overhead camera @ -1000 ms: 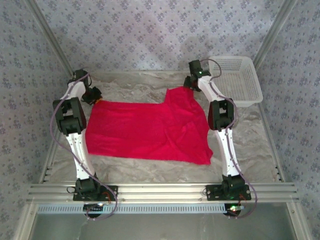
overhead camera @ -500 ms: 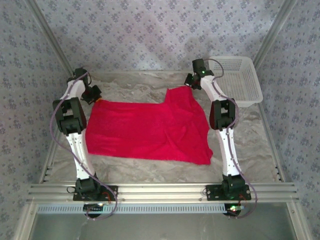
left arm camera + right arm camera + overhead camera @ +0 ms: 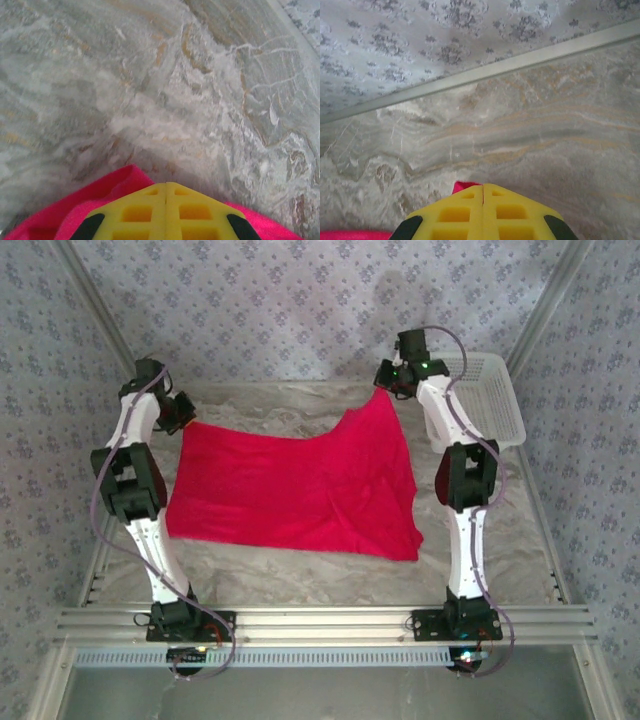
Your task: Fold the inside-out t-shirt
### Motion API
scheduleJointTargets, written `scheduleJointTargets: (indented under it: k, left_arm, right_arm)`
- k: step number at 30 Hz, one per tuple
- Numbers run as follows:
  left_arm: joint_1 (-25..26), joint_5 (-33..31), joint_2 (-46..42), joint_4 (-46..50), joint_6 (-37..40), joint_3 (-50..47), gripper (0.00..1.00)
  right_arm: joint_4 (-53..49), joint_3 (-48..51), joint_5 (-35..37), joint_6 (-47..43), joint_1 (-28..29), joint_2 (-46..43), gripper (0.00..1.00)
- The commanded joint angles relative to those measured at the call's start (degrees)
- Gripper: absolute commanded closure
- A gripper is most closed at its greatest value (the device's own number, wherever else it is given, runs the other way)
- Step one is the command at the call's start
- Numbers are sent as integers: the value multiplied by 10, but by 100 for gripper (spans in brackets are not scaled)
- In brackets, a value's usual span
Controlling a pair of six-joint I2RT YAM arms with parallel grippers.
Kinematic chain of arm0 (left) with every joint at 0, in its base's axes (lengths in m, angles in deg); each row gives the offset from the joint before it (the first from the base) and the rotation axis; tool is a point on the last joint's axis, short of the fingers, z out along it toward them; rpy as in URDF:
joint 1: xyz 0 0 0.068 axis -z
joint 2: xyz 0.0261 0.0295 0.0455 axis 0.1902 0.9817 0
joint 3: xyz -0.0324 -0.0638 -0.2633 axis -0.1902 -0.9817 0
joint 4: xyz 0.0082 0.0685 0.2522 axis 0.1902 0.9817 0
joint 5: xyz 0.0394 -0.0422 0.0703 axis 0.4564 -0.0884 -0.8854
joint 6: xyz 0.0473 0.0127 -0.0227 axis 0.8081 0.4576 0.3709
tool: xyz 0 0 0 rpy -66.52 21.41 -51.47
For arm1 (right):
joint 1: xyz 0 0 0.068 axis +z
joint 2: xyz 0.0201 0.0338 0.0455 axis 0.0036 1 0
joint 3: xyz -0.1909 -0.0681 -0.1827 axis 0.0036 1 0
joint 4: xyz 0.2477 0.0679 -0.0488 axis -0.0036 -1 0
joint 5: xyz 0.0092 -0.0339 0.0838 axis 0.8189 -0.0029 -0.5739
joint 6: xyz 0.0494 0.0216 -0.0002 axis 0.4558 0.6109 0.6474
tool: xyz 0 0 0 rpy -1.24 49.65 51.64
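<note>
The red t-shirt lies spread on the tabletop, left of the white basket. The right end effector is clamped on the far corner nearest the basket. The left end effector is clamped on the far corner away from it, yellow fingers pressed together over the cloth. Since a second ago both corners have risen, and the far edge now sags between them.

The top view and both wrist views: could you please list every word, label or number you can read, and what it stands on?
None can be read. The t-shirt is plain red, the basket carries no label, and the walls show only a flower pattern.
</note>
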Motion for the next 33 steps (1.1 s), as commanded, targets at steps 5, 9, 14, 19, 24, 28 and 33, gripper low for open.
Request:
scheduleJointTargets:
  k: [5,9,14,19,24,28,33]
  left_arm:
    - [-5,-4,-115,-27,-5,-122,100]
    - [-10,-9,-171,-35,-1,-191,100]
    - [-23,-27,-231,-56,6,-264,100]
    - [-40,-26,-284,-62,8,-321,100]
    - [-44,-29,-328,-78,4,-395,100]
    - [-53,-41,-342,-85,4,-444,100]
    - [-67,-51,-351,-89,1,-481,100]
  right_arm:
    - [47,200,-17,-36,12,-162,100]
    - [61,306,-14,-39,16,-249,100]
    - [74,437,-3,-40,17,-350,100]
    - [84,548,14,-35,15,-432,100]
    - [80,632,19,-28,12,-477,100]
    - [86,691,15,-20,13,-503,100]
    - [78,740,34,-22,8,-525,100]
